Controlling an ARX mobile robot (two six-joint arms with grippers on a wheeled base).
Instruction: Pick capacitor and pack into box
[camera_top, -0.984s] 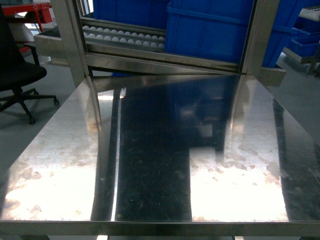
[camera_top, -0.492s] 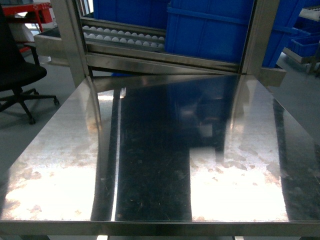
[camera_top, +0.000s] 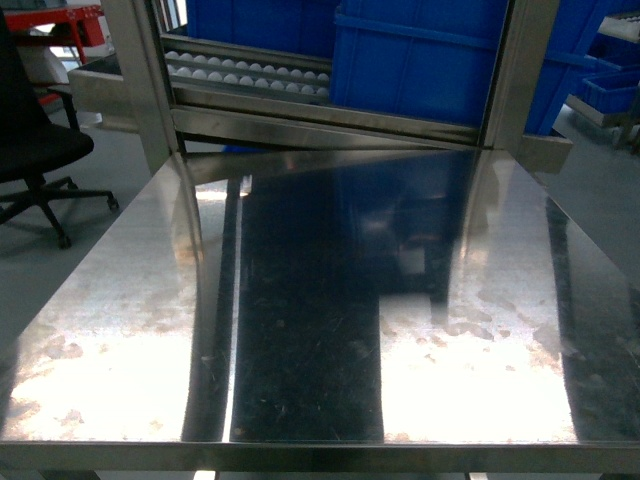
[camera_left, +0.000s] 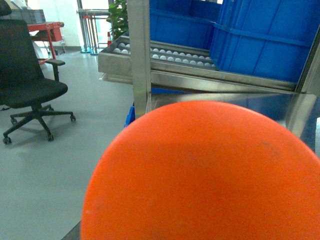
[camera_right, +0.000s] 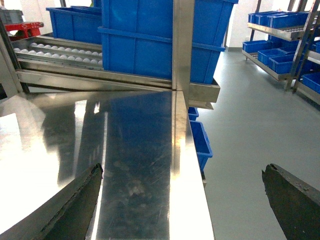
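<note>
Nothing had moved since the earlier head frames: same steel table (camera_top: 310, 300), no arm in head view. Whether the capacitor appeared in the left wrist view could not be told; the box appeared in no view. Right gripper (camera_right: 182, 200): dark fingers (camera_right: 70, 207) spread wide at the table's right edge, nothing between them. Left wrist view was mostly blocked by an orange rounded object (camera_left: 205, 175); left gripper state could not be told. Blue crates (camera_top: 420, 60) stood on the roller rack (camera_top: 245, 72) behind; black office chair (camera_left: 30, 85) at left
</note>
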